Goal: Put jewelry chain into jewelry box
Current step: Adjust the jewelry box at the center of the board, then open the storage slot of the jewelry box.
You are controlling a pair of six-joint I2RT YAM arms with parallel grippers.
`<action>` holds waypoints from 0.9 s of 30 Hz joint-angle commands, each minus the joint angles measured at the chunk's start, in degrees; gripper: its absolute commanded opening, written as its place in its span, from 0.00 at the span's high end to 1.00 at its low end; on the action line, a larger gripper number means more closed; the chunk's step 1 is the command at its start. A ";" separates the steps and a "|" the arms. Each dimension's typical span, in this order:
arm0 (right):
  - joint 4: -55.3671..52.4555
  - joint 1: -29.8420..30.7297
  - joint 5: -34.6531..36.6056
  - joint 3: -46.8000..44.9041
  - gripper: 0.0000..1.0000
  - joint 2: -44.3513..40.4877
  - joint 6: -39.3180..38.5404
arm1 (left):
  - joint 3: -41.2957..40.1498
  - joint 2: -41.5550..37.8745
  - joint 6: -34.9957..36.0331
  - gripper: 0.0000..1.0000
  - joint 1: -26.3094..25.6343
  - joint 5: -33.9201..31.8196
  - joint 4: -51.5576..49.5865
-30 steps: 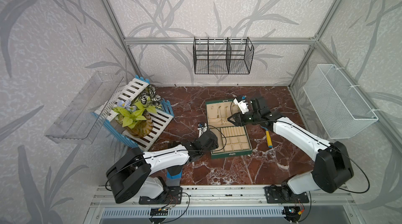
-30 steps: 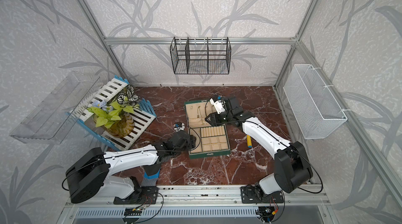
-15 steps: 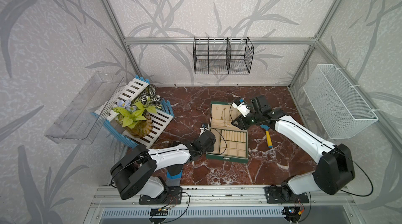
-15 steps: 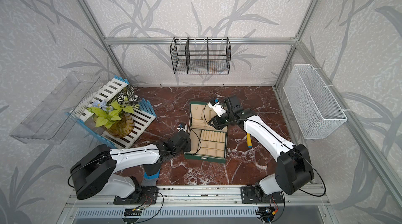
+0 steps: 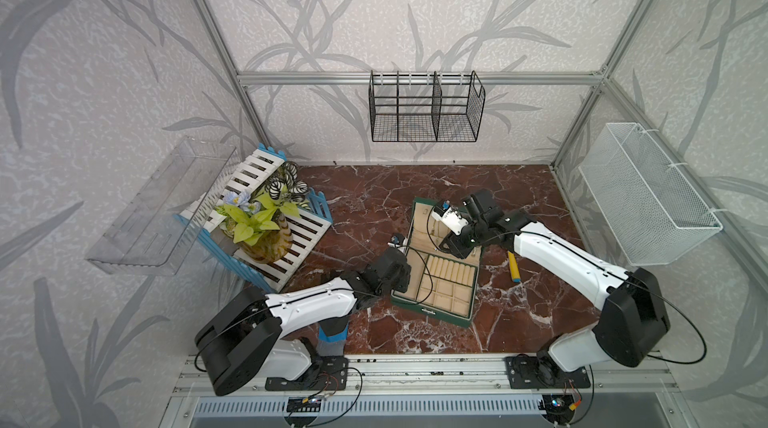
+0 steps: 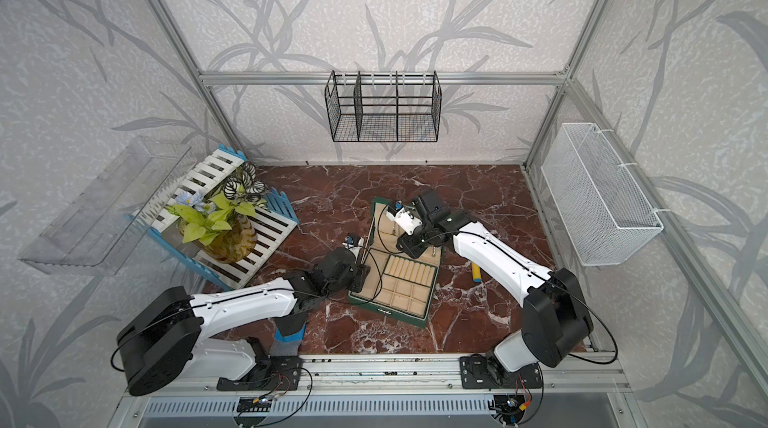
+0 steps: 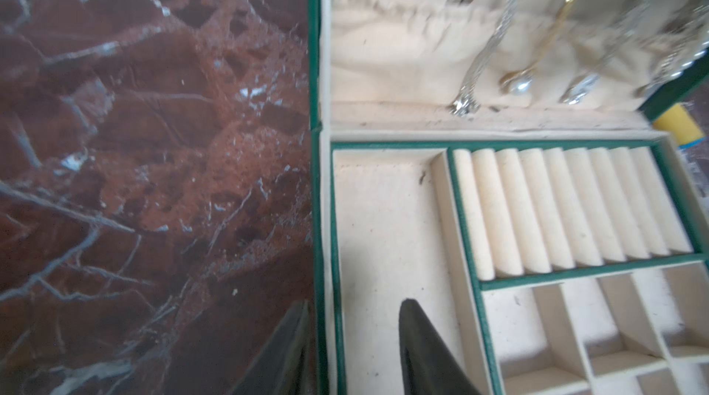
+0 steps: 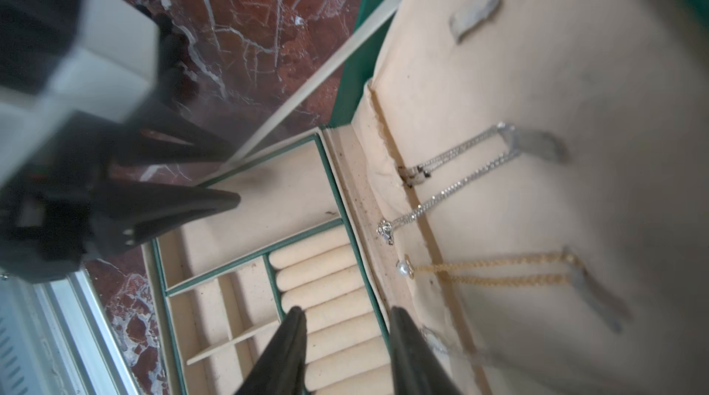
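**A:** Two grippers at the box [image 5: 430,312]. Take me from the front edge back.

**B:** It sits open about mid-tabletop [image 5: 374,197], skewed to the edges, with the lid [image 8: 575,66] raised on the far side. Nearest is the left gripper [image 7: 356,308], at the box's left wall. Its fingers [image 7: 422,347] are spread astride that wall, one inside the long compartment and one outside over the tabletop. A gap shows on the inner side, so it isn't pinching.

**A:** And the right one?

**B:** The right gripper [image 8: 345,310] hangs further back, over the ring rolls [image 8: 318,258] by the hinge. Its fingers [image 8: 284,351] are spread too, with rolls showing between them and nothing held.

**A:** Where's the chain?

**B:** Several chains [image 8: 460,185] hang from hooks [image 8: 533,143] in the lid, with their ends down at the pocket. I can't tell which one is ours. One blurred silver piece lies just beside a right finger, and I can't say whether they touch.

**A:** So what's the job now?

**B:** I'd judge the chain is hung and the gripper needs to come out. Back the right gripper straight away from the lid, slowly and with fingers wide, so nothing snags that nearby piece. The left should brace the wall so the box doesn't slide and the lid doesn't tip.
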 commanded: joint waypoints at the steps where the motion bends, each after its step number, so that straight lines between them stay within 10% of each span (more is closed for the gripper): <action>1: 1.57 0.26 5.03 -2.10 0.62 -2.74 0.53 | 2.95 -3.76 5.75 0.57 0.77 -0.09 3.66; 27: 7.23 0.37 12.53 -0.85 0.79 6.59 -2.82 | 12.66 8.41 9.56 0.83 6.87 16.20 14.79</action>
